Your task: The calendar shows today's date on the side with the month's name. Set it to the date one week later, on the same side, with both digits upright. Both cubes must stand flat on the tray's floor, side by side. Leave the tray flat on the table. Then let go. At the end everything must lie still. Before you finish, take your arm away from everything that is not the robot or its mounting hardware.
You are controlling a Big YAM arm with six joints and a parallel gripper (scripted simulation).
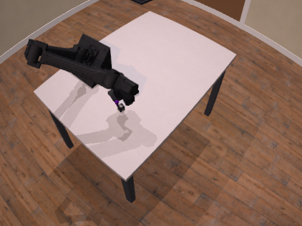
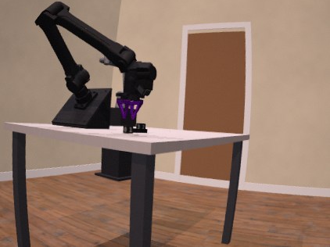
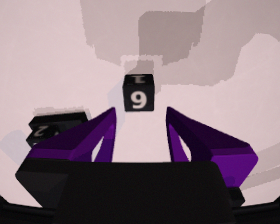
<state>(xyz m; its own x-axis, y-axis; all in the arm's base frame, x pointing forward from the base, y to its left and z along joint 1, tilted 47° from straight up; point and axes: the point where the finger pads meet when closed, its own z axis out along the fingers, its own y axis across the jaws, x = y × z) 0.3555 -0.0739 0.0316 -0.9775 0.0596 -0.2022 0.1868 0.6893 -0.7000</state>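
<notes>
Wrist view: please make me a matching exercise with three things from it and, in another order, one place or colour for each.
Things:
1. cube showing 9
2. gripper fingers
3. dark tray

Descriptions:
A. purple, spread apart, nothing between them
B. at the left, partly hidden behind one finger
C. on the table, beyond the fingertips, in line with the gap

Right pairs: 1-C, 2-A, 3-B.

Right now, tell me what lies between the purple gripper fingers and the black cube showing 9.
Only bare pale table top, seen in the wrist view.
</notes>
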